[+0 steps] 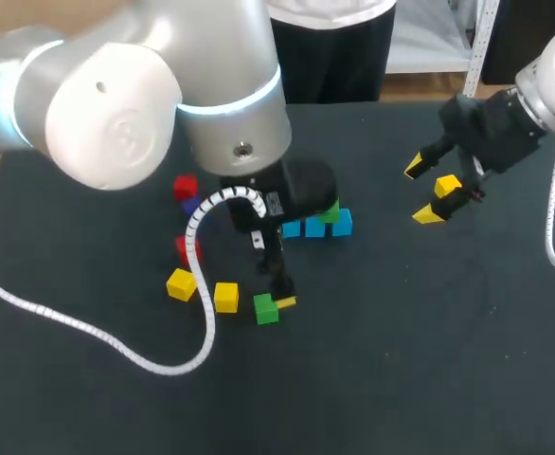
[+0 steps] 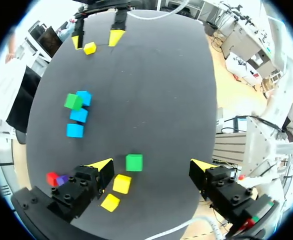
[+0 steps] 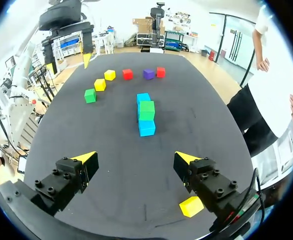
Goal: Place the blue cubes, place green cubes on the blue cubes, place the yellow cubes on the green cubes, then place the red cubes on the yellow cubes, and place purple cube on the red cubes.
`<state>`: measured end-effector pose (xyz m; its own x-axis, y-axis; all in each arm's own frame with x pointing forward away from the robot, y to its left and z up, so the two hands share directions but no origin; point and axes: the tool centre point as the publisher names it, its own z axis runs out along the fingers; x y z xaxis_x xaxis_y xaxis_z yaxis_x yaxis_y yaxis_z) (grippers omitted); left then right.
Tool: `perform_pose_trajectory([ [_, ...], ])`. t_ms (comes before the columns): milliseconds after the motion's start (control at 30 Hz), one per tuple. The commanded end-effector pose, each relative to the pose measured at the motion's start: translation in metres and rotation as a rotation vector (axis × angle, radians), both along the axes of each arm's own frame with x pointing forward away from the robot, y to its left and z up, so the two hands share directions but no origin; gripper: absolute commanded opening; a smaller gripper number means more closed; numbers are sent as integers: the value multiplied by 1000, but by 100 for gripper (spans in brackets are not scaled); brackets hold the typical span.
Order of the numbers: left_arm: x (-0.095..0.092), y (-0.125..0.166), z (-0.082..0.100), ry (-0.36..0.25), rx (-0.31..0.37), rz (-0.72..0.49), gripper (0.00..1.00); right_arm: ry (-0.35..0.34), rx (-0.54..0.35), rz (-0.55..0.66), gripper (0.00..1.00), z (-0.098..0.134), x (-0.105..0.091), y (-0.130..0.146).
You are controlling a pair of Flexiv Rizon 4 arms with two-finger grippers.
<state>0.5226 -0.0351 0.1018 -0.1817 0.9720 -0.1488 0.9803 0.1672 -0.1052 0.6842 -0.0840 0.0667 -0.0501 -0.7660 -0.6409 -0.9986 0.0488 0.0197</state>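
The row of blue cubes (image 3: 147,128) runs straight away from the right gripper (image 3: 135,157), with a green cube (image 3: 147,110) on top. A yellow cube (image 3: 191,206) lies close by one of its spread fingers. The left arm (image 1: 164,85) reaches down over the counter (image 1: 401,332). Its wrist view shows the left gripper (image 2: 151,164) open, with a loose green cube (image 2: 134,162) on the counter below the fingers.

A table (image 1: 420,370) with a dark, matte, near-black top spreads through all 3 views, faint pale specks dotting its surface.

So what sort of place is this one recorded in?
Likely a robotics lab workbench: a left arm and right arm over a dark table, with small blue cubes and yellow cubes laid out for stacking.
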Motion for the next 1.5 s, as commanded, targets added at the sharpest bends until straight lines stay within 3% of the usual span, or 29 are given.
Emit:
perform_pose_trajectory([
  [33, -4, 0, -10, 22, -18, 10, 100, -1, 2, 0, 100, 0, -1, 0],
  [267, -17, 1, -29, 61, -45, 60, 100, -1, 2, 0, 100, 0, -1, 0],
  [433, -25, 0, -41, 61, 31, 56, 100, -1, 2, 0, 100, 0, -1, 0],
  [500, -26, 0, -43, 32, 42, 31, 100, -1, 2, 0, 100, 0, -1, 0],
  [533, -27, 0, -45, 34, 80, 26, 100, -1, 2, 0, 100, 0, -1, 0],
  [733, -27, 3, -55, 19, 76, 20, 100, -1, 2, 0, 100, 0, -1, 0],
  [1000, -22, 12, -69, -1, 102, 30, 100, -1, 2, 0, 100, 0, -1, 0],
  [1500, 4, 18, -83, -34, 120, 11, 100, -1, 2, 0, 100, 0, -1, 0],
])
